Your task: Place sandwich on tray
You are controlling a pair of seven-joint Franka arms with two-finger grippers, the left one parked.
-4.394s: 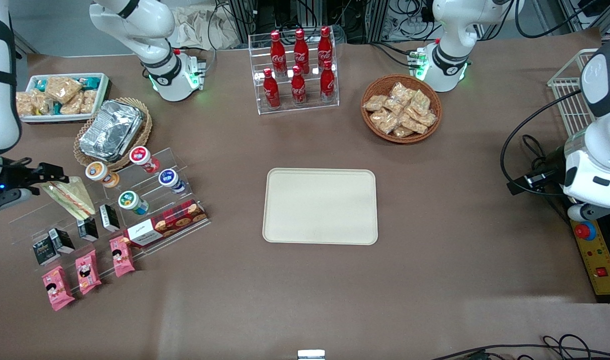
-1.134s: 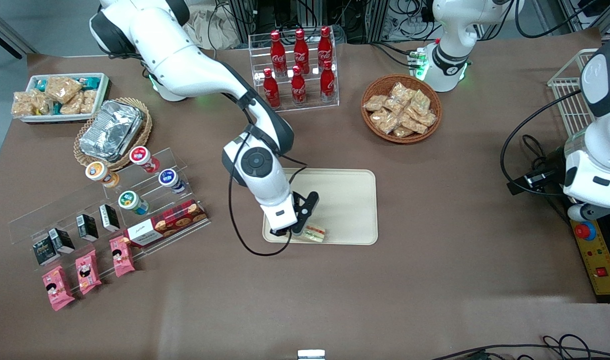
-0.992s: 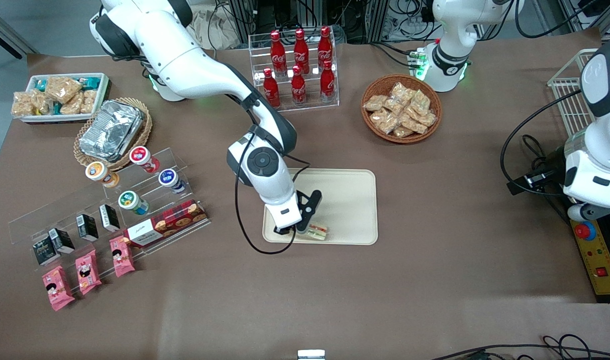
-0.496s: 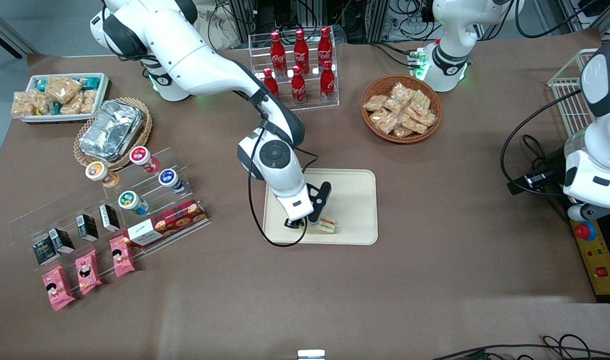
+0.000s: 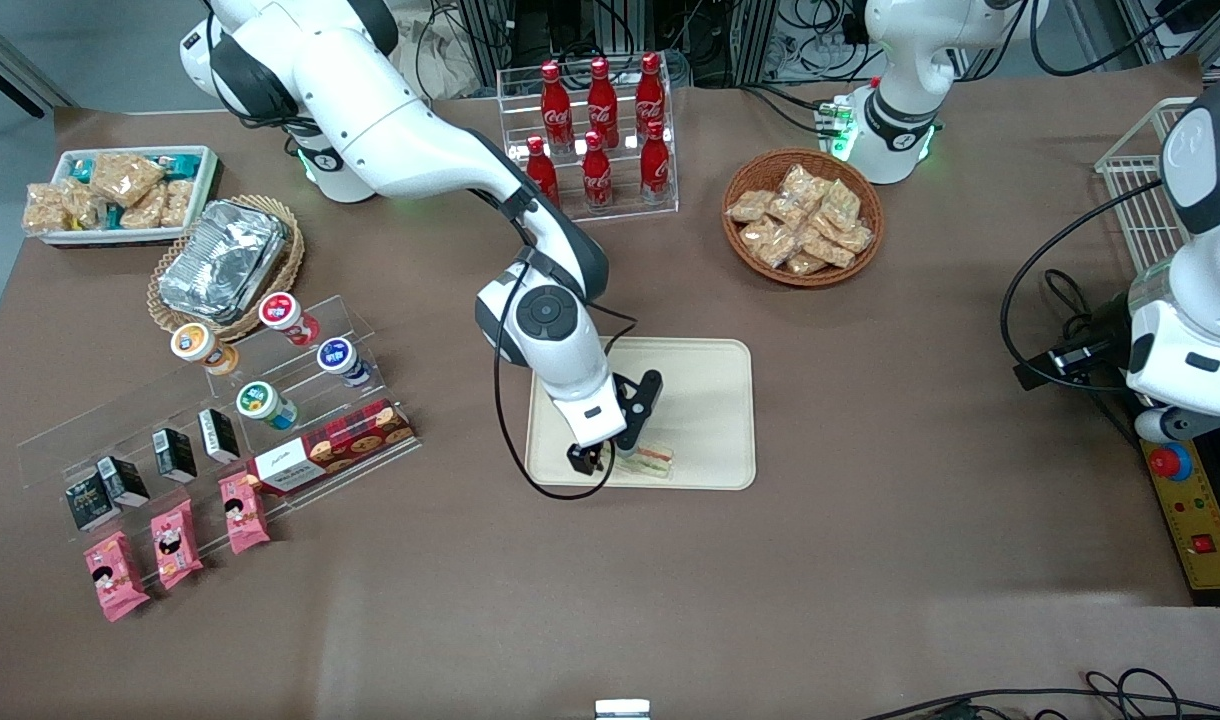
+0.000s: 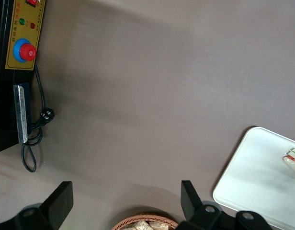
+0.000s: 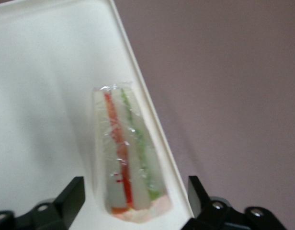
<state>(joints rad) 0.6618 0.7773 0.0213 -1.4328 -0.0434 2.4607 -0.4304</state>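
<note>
— Where's the triangular sandwich in clear plastic wrap [image 5: 646, 459] sitting?

— On the large flat cream-beige tray with rounded corners [image 5: 710, 400], close against the low rim on the edge nearest the front camera. From the wrist camera the sandwich [image 7: 127, 160] shows its red and green filling stripes between pale bread, lying flat on the tray [image 7: 47, 96], right alongside the rim.

— And the right arm's black two-finger gripper [image 5: 610, 462]?

— Just above the sandwich, over that same near edge of the tray. Its fingers [image 7: 73, 196] are spread apart, one on each side of the wedge, neither one pressing on the wrap as far as I can see. So the gripper [image 7: 135, 203] is apart and not clamped on anything.

— What else is around?

— A clear rack of red cola bottles [image 5: 595, 130] farther from the front camera than the tray, and a round wicker basket of tan snack packs [image 5: 802, 218] toward the parked arm's end of the table. Toward the working arm's end there's a clear stepped display with small cups and cartons [image 5: 255, 390], with pink snack packets [image 5: 170, 545] nearer the camera.
</note>
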